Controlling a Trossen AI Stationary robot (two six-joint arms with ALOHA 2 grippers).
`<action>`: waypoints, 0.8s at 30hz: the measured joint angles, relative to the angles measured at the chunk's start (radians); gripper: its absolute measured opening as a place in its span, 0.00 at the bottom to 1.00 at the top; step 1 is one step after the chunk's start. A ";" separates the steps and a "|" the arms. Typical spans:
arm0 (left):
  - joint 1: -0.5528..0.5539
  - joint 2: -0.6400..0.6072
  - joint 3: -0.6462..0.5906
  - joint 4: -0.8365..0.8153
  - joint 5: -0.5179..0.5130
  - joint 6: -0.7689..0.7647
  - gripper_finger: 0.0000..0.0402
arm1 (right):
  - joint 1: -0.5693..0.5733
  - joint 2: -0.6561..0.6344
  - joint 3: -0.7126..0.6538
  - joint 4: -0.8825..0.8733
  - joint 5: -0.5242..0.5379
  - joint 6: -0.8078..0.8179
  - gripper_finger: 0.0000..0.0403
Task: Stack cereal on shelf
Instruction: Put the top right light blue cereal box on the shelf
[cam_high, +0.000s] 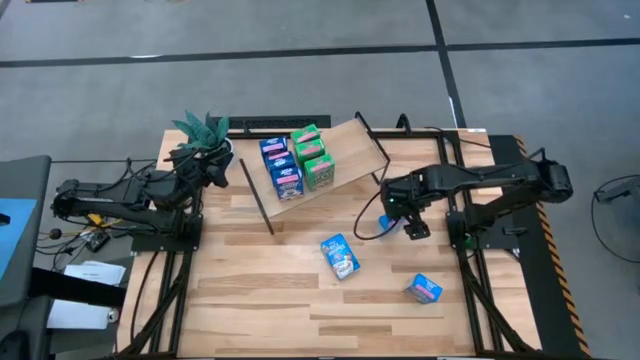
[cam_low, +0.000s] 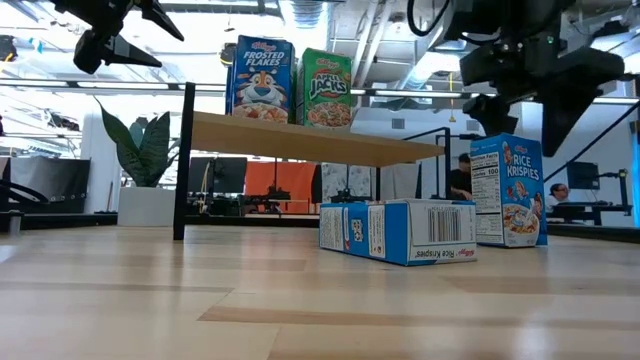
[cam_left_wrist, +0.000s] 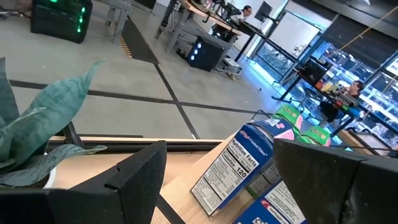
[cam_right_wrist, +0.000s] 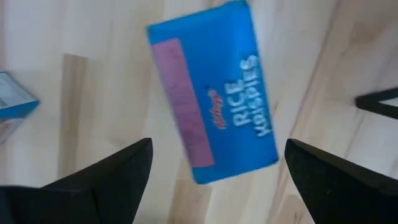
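Pick-up step: right gripper (cam_right_wrist: 211, 168), jaws apart, hovers over a blue box (cam_right_wrist: 211, 93), frame centre; next, descend and clamp.

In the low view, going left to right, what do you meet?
Left tool hanging up high → black shelf leg → Frosted Flakes box on the shelf → Apple Jacks box → Rice Krispies box lying flat → upright Rice Krispies box, with the open right tool above it.
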 joint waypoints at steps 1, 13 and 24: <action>0.000 0.000 0.000 0.000 -0.004 0.000 0.70 | -0.001 -0.001 -0.006 0.016 0.000 -0.002 0.96; 0.000 0.000 0.000 0.000 -0.018 -0.004 0.70 | 0.000 0.000 -0.041 0.049 -0.036 -0.071 0.75; 0.000 0.000 0.000 0.000 -0.022 -0.017 0.70 | -0.036 0.000 -0.041 0.049 -0.050 -0.108 0.53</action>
